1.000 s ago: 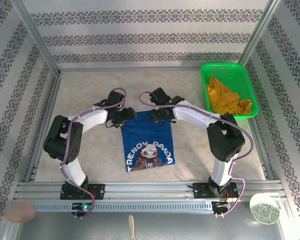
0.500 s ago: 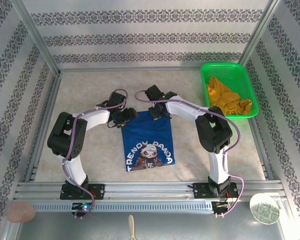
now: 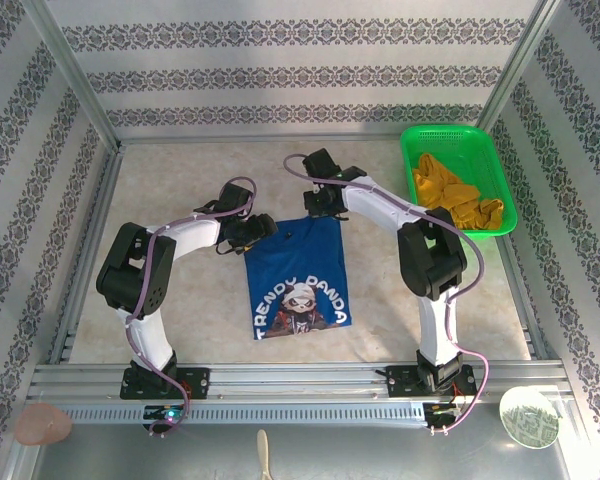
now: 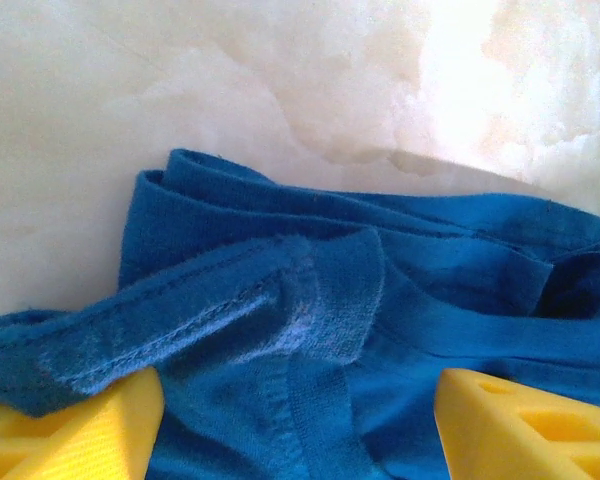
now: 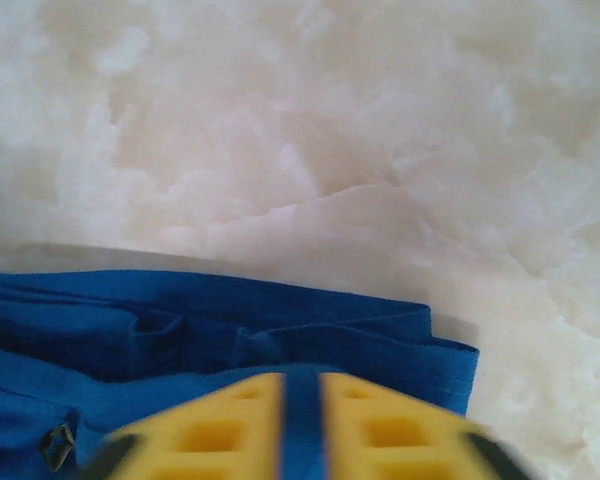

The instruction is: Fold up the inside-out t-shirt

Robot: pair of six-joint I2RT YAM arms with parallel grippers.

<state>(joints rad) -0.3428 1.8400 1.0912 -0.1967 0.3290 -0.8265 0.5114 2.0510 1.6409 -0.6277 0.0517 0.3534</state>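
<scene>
1. The blue t-shirt (image 3: 298, 275) lies flat in the middle of the table (image 3: 180, 180), folded narrow (a panda print faces up).
2. The left claw (image 4: 298, 425) is spread wide at the shirt's far left corner, with rumpled hem between its fingers.
3. The right claw (image 5: 300, 425) is just above the far right edge.

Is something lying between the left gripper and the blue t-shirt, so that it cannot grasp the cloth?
Nothing visible does. The left gripper is open and straddles the t-shirt directly at its rolled hem. The right gripper is just above the cloth at the other corner.
</scene>
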